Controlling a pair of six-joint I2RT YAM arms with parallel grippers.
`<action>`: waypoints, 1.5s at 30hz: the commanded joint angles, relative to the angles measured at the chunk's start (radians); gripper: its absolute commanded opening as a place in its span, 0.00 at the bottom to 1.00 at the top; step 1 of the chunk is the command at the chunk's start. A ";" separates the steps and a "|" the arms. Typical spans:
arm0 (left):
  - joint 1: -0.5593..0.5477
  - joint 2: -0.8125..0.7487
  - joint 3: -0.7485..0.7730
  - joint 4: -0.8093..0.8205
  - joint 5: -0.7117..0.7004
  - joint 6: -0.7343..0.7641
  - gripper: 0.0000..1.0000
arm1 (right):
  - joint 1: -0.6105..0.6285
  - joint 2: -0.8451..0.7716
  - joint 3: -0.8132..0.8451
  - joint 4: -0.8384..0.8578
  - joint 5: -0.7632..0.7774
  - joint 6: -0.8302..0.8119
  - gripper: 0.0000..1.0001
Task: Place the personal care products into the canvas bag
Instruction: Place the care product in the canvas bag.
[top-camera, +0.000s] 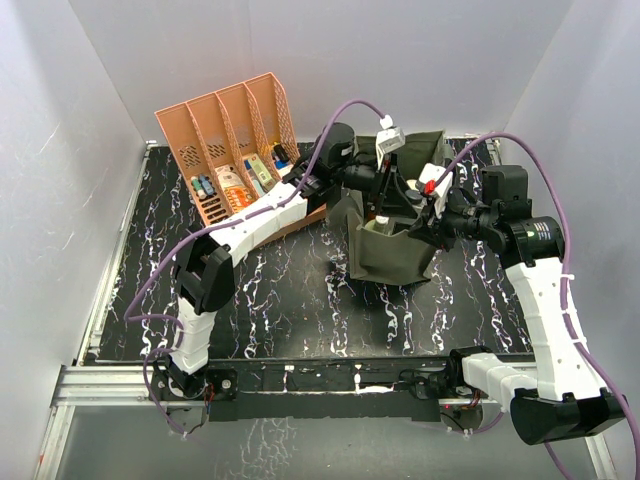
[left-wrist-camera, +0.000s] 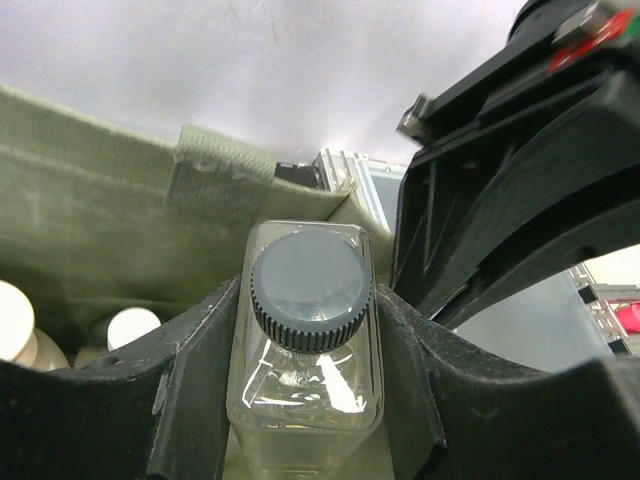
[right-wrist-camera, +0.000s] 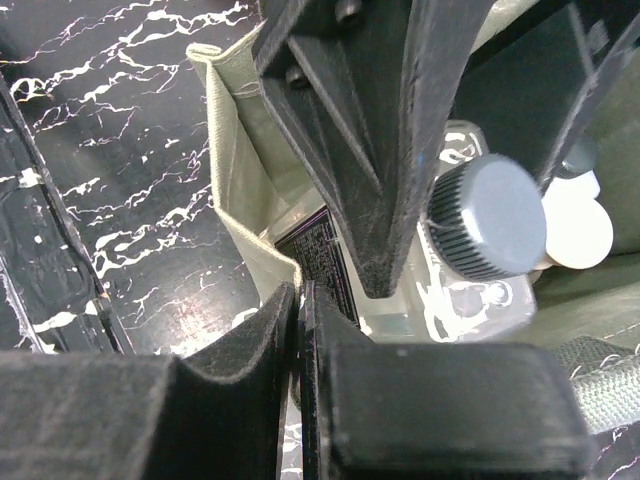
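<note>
From above, the canvas bag (top-camera: 390, 255) stands open in the middle of the bench (top-camera: 290, 300), with both arms reaching to its mouth: the left fingers (top-camera: 388, 190) hang over the opening and the right fingers (top-camera: 420, 222) sit at the bag's near rim. No loose bottle shows on the bare bench, so by my reading the task is near its end. The salmon rack (top-camera: 215, 125) behind the left arm holds only small colourful boxes and tubes, which are not part of the job. In the left wrist view, the left fingers are part-open and clamped on the clear bottle, its dark cap upright between them and the bag's olive wall just behind. Two white caps (left-wrist-camera: 132, 325) show low inside the bag, so some bottles are already in, though how many I cannot count. The right arm's black frame crowds the space just to the right, close enough to foul a careless release. In the right wrist view, the right fingers are fully closed, pinching the bag's fabric rim to keep the mouth open. The clear bottle sits just inside, beside a white cap, and has yet to be let go.
</note>
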 joint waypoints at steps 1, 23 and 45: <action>-0.031 -0.086 -0.058 0.017 0.093 -0.014 0.00 | -0.003 -0.026 0.070 0.118 -0.020 0.003 0.08; 0.027 -0.105 0.235 -0.267 0.062 0.148 0.00 | -0.008 -0.039 0.047 0.097 -0.059 -0.004 0.08; 0.220 -0.022 0.487 -0.258 -0.086 0.042 0.00 | -0.005 -0.004 -0.105 -0.095 -0.014 -0.246 0.08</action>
